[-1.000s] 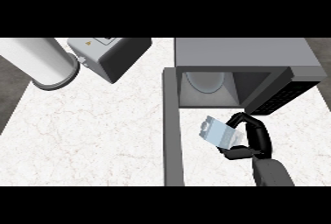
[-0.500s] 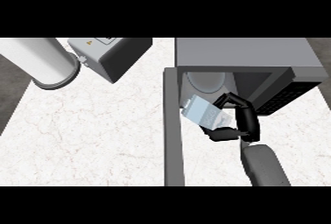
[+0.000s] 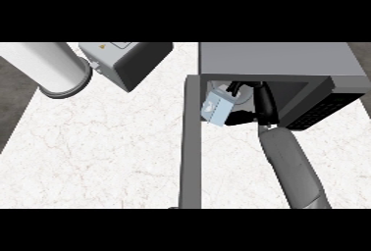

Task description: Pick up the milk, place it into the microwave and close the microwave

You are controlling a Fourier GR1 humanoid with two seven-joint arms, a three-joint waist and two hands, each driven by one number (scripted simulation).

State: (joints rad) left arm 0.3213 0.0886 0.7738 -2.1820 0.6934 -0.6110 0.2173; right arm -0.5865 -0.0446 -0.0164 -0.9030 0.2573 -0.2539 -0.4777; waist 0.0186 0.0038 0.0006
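Pale blue and white carton: the milk is tilted, at the mouth of the microwave, its upper end just inside the opening and its lower end just outside the front edge.
Right hand: black, reaching into the opening; the fingers curl round the milk's far end and the thumb sits under its near end, so it is clamped on the carton.
Edges: the milk is just beside the left wall of the cavity, next to the hinge side of the open door.
Door: it swings out toward the lower edge as a long grey bar, standing to the left of the grey forearm.
Open room: the marbled white table lies bare left of the door.
Microwave inside: a pale round plate shows behind the hand; the rest of the cavity is dark.
Left side: a white cylinder and a grey box stand at the table's far left, well apart from the milk.
Change: half a second ago the milk sat lower, in front of the opening; it has moved up and into the mouth.
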